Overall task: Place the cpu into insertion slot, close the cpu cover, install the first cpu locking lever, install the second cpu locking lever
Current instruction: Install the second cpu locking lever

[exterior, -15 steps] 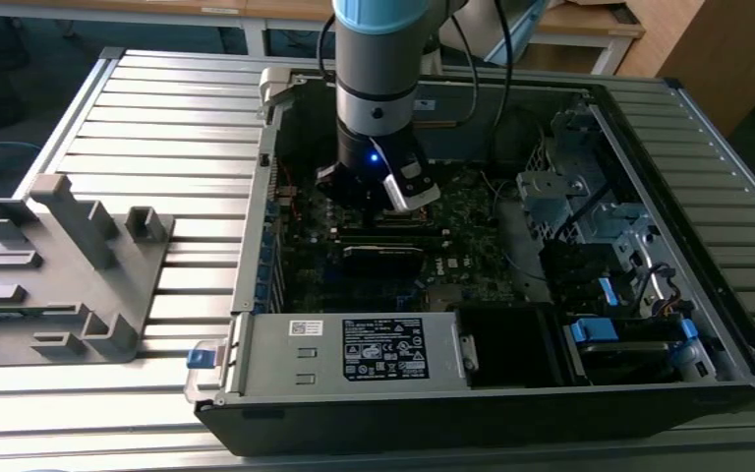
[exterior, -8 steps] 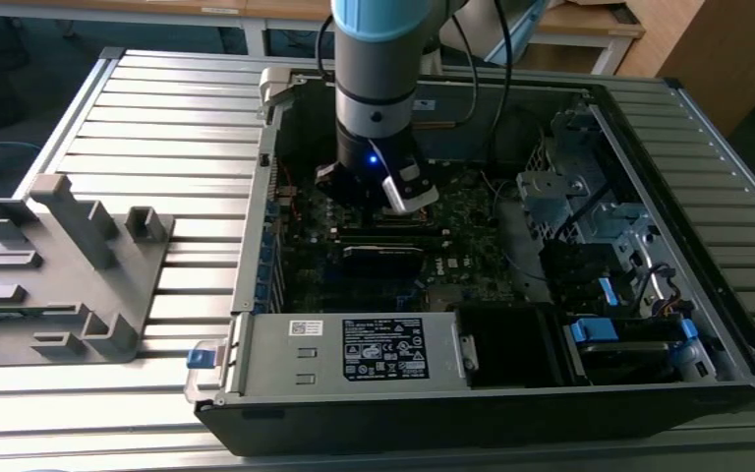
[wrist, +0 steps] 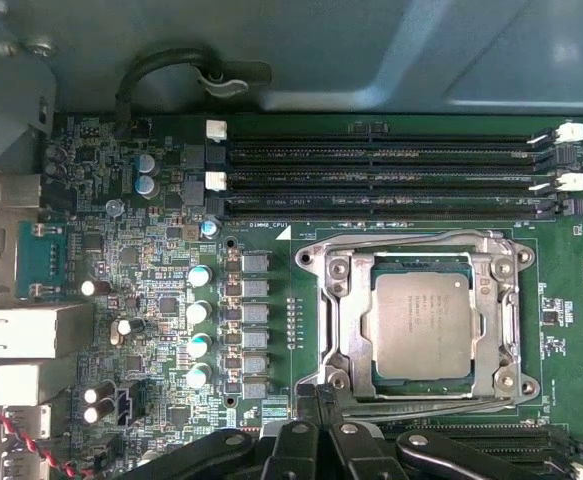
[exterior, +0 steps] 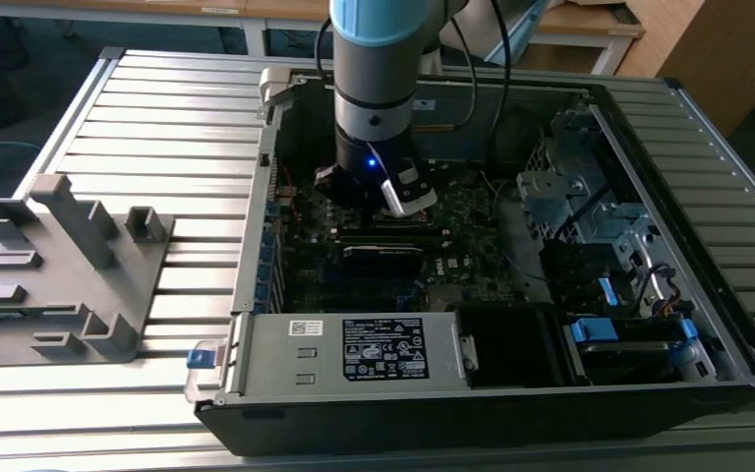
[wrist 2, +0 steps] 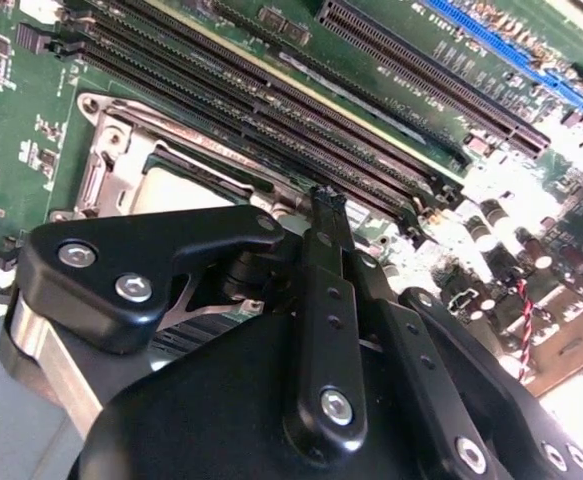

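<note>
pincer low over a seated cpu

a ribbed grey metal table carries one open computer case lying on its side, with one grey moulded fixture near the table's edge on the exterior view's left. wooden furniture stands behind the table.

one robot arm reaches down into the case, over the green motherboard. the pincer sits low above the board, its black fingers drawn together into a narrow tip with nothing between them; that tip hangs just beside the socket's edge.

one cpu, square with a dull grey top, lies flat inside the socket. one cpu cover, a shiny metal frame, lies down around the chip, whose top shows through its window. four screw heads mark the frame's corners in the first wrist view.

four long memory slots run side by side just beyond the socket, with latches alternating white and black. a column of five small silver-topped capacitors stands near the socket.
</note>
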Tool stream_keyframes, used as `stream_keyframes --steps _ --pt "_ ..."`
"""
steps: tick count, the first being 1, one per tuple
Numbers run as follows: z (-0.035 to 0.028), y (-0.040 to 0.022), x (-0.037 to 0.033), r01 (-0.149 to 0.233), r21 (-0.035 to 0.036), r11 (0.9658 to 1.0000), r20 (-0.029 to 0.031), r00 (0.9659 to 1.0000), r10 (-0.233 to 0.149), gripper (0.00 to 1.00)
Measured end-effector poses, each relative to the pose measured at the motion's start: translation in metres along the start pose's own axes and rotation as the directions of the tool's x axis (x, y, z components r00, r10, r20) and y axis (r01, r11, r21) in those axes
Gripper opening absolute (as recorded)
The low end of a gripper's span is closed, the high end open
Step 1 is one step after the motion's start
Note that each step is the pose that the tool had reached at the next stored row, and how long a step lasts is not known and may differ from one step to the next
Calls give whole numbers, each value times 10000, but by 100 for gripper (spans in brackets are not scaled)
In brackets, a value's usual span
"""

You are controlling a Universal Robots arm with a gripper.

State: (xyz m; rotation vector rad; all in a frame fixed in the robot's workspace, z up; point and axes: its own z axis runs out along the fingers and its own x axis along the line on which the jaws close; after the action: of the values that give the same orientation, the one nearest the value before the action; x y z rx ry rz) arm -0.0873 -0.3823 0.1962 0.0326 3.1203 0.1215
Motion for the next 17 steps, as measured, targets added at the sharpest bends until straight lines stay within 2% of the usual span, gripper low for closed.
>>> stream_keyframes --steps 2,3,9,10,15,17 --pt "10 4 -1 0 -62 10000 14 10000 0 11" --pt "10 3 -1 0 -70 10000 14 10000 0 11" --pt "0 0 1 -1 -66 10000 4 10000 1 11" --pt "-17 2 1 -1 -76 10000 5 10000 1 11" --pt "-185 15 -2 -1 -75 10000 2 10000 1 11" --pt "-192 16 -2 -1 -79 10000 4 10000 1 11"
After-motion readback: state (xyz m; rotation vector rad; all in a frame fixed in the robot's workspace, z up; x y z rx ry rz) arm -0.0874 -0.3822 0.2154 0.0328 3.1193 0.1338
